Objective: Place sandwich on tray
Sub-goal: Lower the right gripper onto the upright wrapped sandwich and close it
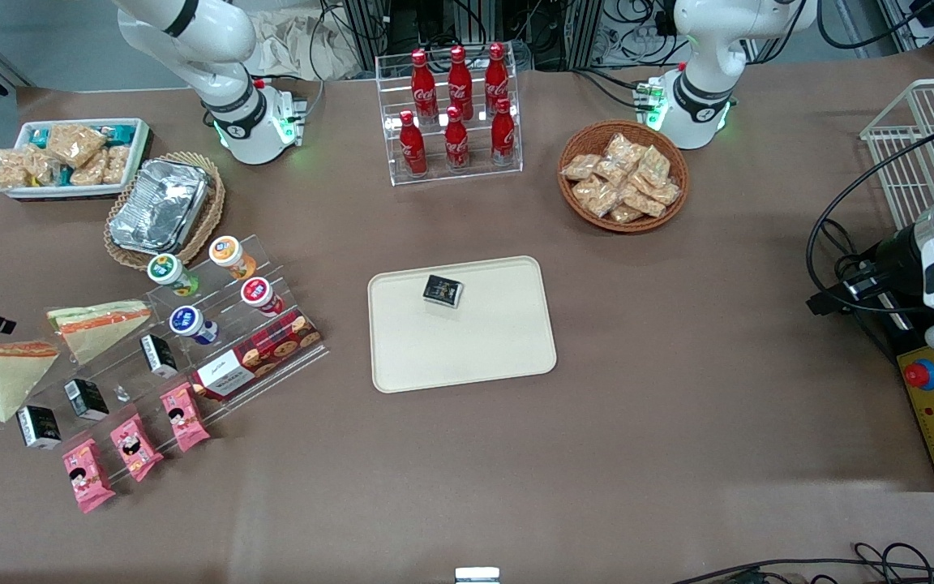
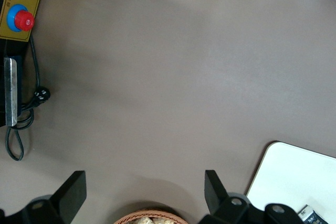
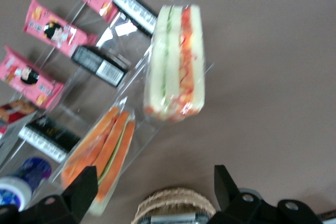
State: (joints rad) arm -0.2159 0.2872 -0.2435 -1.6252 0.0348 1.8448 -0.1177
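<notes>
The sandwich (image 1: 9, 377) is a clear-wrapped wedge lying on the acrylic rack, toward the working arm's end; in the right wrist view (image 3: 176, 61) its pale bread and its green and red filling show edge-on. A near-identical second wedge (image 1: 98, 324) leans on the rack, with its orange layers showing in the right wrist view (image 3: 105, 150). The cream tray (image 1: 467, 349) lies mid-table; a corner of it shows in the left wrist view (image 2: 299, 177). My gripper (image 3: 155, 174) hangs high above the wicker basket's rim, open and empty, apart from both wedges.
A small black box (image 1: 443, 290) lies on the tray. The acrylic rack (image 1: 191, 349) holds cups, black boxes, a cookie box and pink packs. A foil container in a wicker basket (image 1: 163, 207), a white snack bin (image 1: 70, 158), a cola rack (image 1: 455, 113) and a snack basket (image 1: 623, 174) stand farther back.
</notes>
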